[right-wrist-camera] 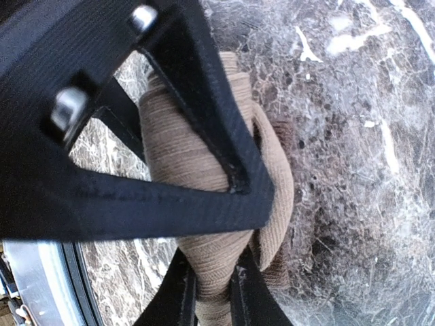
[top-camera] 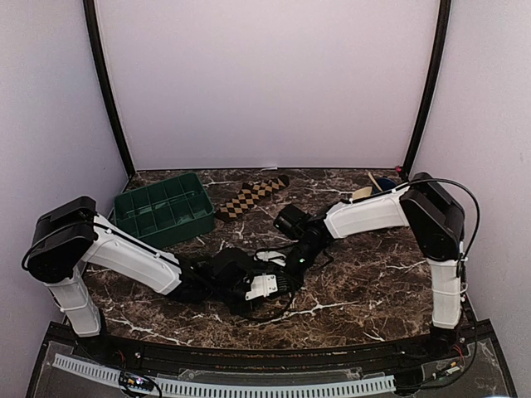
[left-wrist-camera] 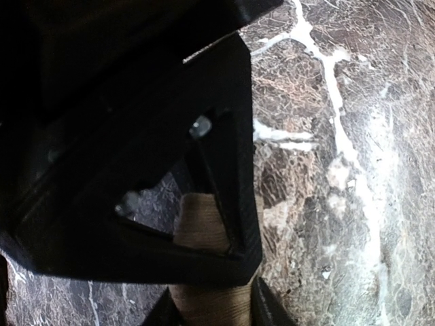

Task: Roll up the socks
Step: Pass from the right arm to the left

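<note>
The dark brown marble-patterned surface carried white veining throughout. A green plastic tray with a grid of compartments stood upright at the far left of the surface, near the left wall. At the far right corner lay a small cluster: a tan object, a blue item and a red item, too small to identify. A pale lilac back panel stood between two black posts. A white slotted strip ran along the near edge.
</note>
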